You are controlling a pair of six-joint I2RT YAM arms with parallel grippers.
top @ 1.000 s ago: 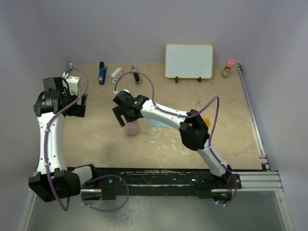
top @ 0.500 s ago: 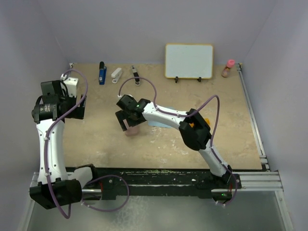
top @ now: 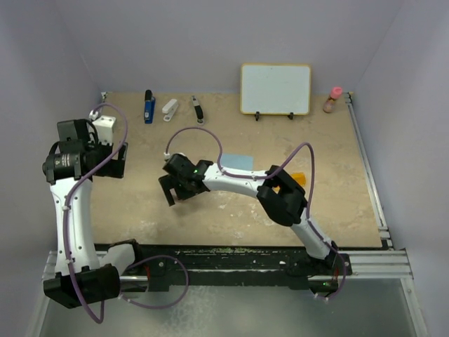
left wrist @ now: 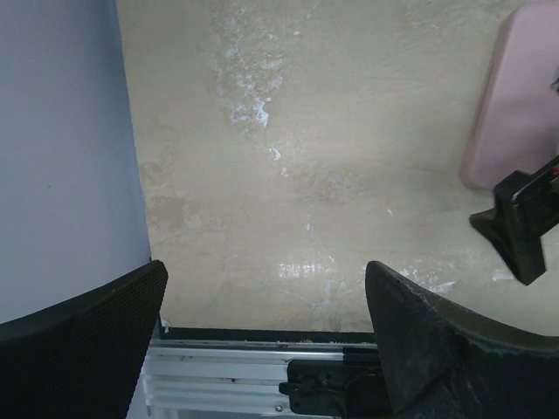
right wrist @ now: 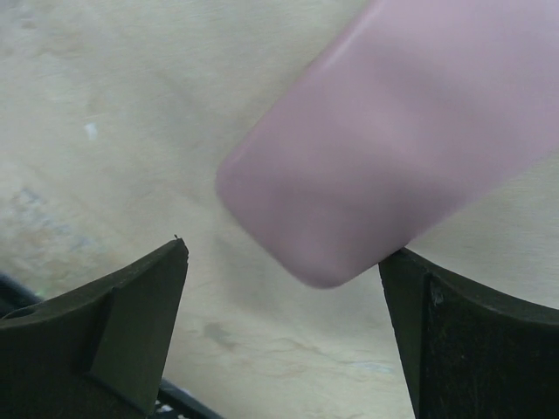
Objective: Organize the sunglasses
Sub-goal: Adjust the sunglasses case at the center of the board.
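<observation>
Sunglasses show only as an amber patch behind the right arm. Right gripper spreads wide around the pink glasses case end; left gripper is wide.

You only get a sliver of the sunglasses from above, the rest is tucked behind the elbow of the right arm. The pink case is blurry in the right wrist view and runs off the top and right edges. From above, the right gripper covers most of it.
</observation>
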